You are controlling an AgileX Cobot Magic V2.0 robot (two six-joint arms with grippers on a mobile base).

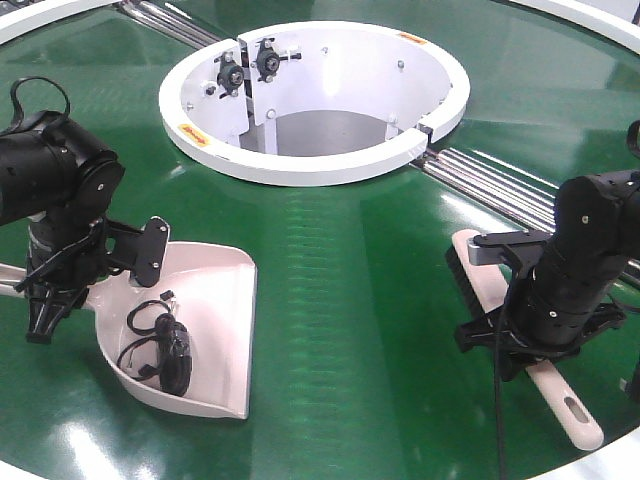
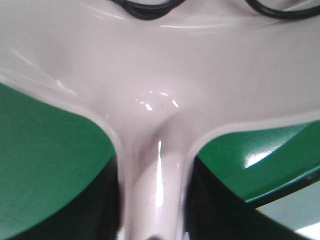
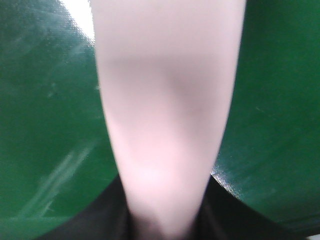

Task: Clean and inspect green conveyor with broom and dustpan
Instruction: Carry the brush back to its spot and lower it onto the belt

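The green conveyor (image 1: 350, 300) fills the front view. The dustpan (image 1: 205, 300) lies flat on it at the left, mouth toward the right. My left gripper (image 1: 48, 288) is shut on its handle; in the left wrist view the dark fingers (image 2: 100, 210) press both sides of the pale handle (image 2: 156, 190), just behind the scoop (image 2: 160, 75). At the right, the broom (image 1: 478, 268) lies on the belt, its slotted handle end (image 1: 580, 415) near the front edge. My right gripper (image 1: 535, 345) is shut on the broom handle (image 3: 165, 110), which fills the right wrist view.
A tangled black cable (image 1: 160, 345) lies inside the dustpan; its loops (image 2: 145, 7) show at the top of the left wrist view. The white ring hub (image 1: 300, 165) stands at the back centre. Silver rails (image 1: 500, 190) run from it toward the right arm.
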